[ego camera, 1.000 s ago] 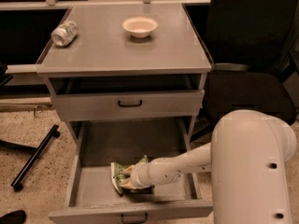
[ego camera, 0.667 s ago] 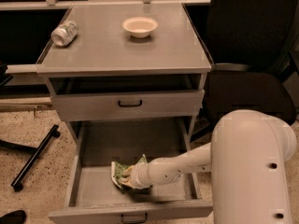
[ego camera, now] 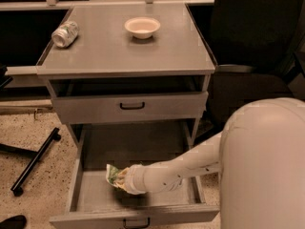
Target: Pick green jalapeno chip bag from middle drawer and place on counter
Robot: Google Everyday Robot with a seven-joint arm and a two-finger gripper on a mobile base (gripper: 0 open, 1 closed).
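Camera view: claw (ego camera: 121, 179) at green jalapeno chip bag (ego camera: 112, 174) inside middle drawer (ego camera: 93, 196).

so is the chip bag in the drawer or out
In: the green jalapeno chip bag is inside the open middle drawer, gripper at it.

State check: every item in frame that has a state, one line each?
middle drawer: pulled open.
upper drawer: pushed in.
green jalapeno chip bag: crumpled, in the middle drawer, against the gripper.
gripper: low inside the middle drawer, at the bag.
can: on its side on the counter.
bowl: upright on the counter.
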